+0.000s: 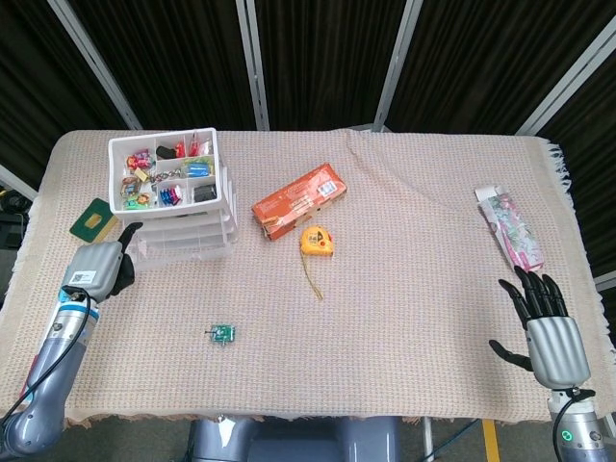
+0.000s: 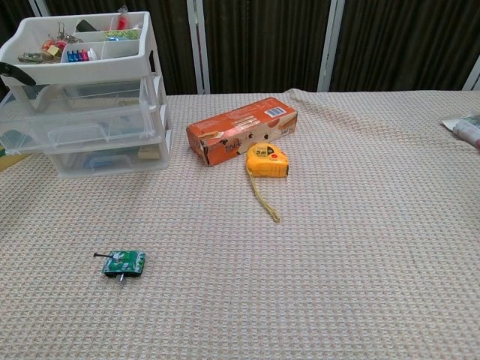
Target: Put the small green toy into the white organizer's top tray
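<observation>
Green toy [image 1: 223, 334] lay alone on cloth near front edge, at about 5 o'clock from organizer [image 1: 175, 195], well apart. Top tray [image 2: 79, 45] already crowded with small items. Left hand [image 1: 96, 269] sat at 9 o'clock of toy, just below organizer's front corner, fingers loosely curled, gripping nothing. Right hand [image 1: 546, 325] rested far off at 3 o'clock, fingers spread, empty. Judgement: left hand nearest; should approach from above, pinch toy's body, lift clear, release into the pulled-out drawer. Box [image 1: 299, 200] and tape measure [image 1: 318, 241] stood at 1 o'clock, off the path.
</observation>
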Controlling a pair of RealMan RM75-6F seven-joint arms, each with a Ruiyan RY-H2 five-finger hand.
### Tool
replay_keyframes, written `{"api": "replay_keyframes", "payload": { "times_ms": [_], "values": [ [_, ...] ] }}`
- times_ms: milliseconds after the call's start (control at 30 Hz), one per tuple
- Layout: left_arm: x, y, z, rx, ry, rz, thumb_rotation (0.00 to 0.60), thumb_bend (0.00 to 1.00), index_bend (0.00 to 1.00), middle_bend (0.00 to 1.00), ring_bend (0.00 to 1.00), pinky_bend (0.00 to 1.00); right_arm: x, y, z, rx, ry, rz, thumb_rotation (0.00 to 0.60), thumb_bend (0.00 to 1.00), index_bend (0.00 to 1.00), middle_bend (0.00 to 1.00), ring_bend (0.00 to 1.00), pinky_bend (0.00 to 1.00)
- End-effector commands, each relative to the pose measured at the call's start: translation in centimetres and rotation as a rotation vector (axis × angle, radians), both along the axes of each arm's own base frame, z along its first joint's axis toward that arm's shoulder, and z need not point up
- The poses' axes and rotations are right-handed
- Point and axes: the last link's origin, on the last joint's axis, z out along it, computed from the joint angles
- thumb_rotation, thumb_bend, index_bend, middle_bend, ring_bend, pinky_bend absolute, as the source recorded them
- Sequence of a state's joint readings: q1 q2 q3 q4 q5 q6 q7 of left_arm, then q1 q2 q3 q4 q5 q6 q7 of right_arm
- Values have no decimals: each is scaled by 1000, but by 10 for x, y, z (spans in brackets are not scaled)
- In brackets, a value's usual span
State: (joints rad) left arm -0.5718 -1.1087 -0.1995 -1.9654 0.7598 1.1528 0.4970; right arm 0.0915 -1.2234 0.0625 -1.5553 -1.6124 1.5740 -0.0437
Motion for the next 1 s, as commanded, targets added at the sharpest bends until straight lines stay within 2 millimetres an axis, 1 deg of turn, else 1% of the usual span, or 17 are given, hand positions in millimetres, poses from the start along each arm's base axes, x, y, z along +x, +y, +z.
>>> {"api": "replay_keyframes", "payload": {
  "times_ms": [33,133,167,200,267,300,400,467,533,600,667,767,833,900,1000],
  "values": [
    [16,-8,10,31,-25,-86,600,240,189,931,862,755,0,0,0,1,1,-1,600,8,136,0,0,0],
    [31,-23,14,34,-13,-189,600,215,230,937,866,755,0,0,0,1,1,-2,600,9,136,0,0,0],
    [36,-31,15,26,-5,-237,600,175,237,937,867,755,0,-1,0,1,3,-3,600,9,136,0,0,0],
    [39,-36,15,20,-1,-260,600,119,241,935,866,756,0,-1,0,1,3,-3,600,9,136,0,0,0],
    [47,-53,14,-2,26,-351,600,53,245,929,862,755,0,-1,0,-1,4,-1,600,9,136,0,0,0],
    [48,-56,14,-6,35,-373,600,26,248,924,857,755,0,0,0,-2,4,-1,600,9,136,0,0,0],
    [52,-75,8,-43,72,-458,600,0,250,893,829,748,-1,-1,0,-4,5,-4,600,9,136,0,0,0],
    [51,-84,2,-77,95,-488,600,0,242,851,791,730,-1,-1,0,-4,5,-7,600,9,136,0,0,0],
    [50,-90,-5,-112,123,-515,600,0,230,764,714,673,-1,-1,1,-7,5,-8,600,8,136,0,0,0],
    [49,-96,-13,-149,138,-527,600,0,220,655,620,586,-1,-1,1,-8,4,-8,600,8,136,0,0,0],
    [48,-98,-17,-167,153,-533,600,0,215,635,606,564,-1,-1,1,-9,4,-8,600,9,137,0,0,0],
    [44,-99,-29,-205,192,-543,600,0,219,720,679,581,-1,-1,1,-11,5,-9,600,9,137,0,0,0],
    [41,-99,-37,-228,210,-537,600,0,268,810,747,615,-1,-2,1,-11,6,-10,600,9,137,0,0,0],
    [37,-97,-46,-247,230,-526,600,0,304,856,782,643,-1,-2,1,-11,6,-10,600,9,137,0,0,0],
    [32,-89,-62,-263,242,-498,600,0,324,897,812,674,-1,-2,1,-11,6,-9,600,9,137,0,0,0]
  ]
}}
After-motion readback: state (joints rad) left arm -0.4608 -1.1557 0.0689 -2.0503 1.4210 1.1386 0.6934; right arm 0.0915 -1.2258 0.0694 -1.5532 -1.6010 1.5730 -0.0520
